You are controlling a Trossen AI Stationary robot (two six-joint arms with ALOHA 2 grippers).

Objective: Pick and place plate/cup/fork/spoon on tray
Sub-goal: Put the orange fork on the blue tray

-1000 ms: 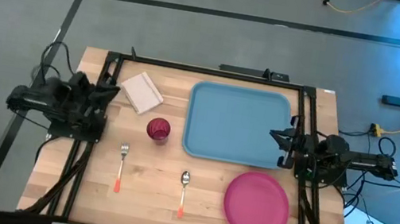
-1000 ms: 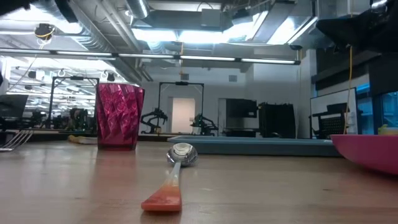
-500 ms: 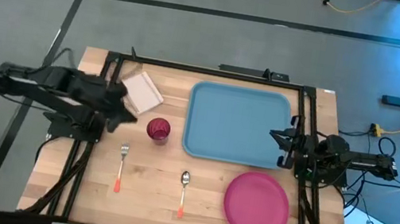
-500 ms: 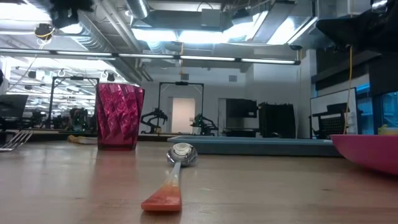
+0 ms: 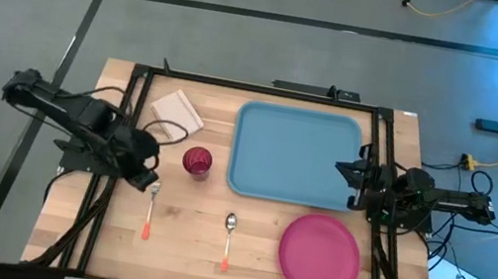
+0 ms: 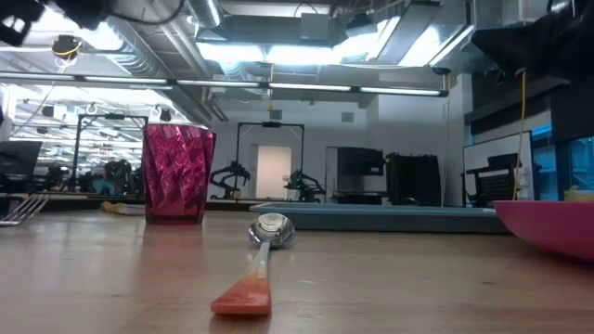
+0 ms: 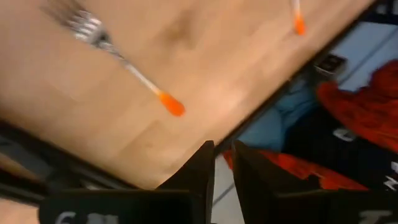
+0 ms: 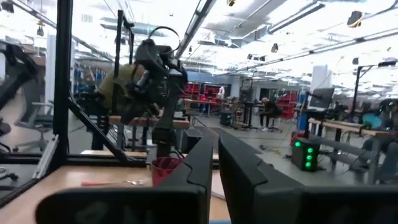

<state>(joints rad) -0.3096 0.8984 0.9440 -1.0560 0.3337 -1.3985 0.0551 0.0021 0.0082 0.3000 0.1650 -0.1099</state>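
Tray (image 5: 295, 154): light blue, bare, at the table's (image 5: 183, 239) far edge, right of centre; the destination.

Plate (image 5: 319, 256): pink, near right corner, off the tray.

Cup (image 5: 197, 161): upright, just beside the tray's left rim.

Fork (image 5: 150, 207) and spoon (image 5: 227, 238): flat near the near edge, well apart, handles pointing to that edge.

Napkin (image 5: 177, 112): far left.

Left gripper (image 5: 144, 180): above the fork's prongs, fingers nearly together, empty, likely positioning for a pick.

Right gripper (image 5: 342, 169): waits over the tray's right rim, closed, empty.
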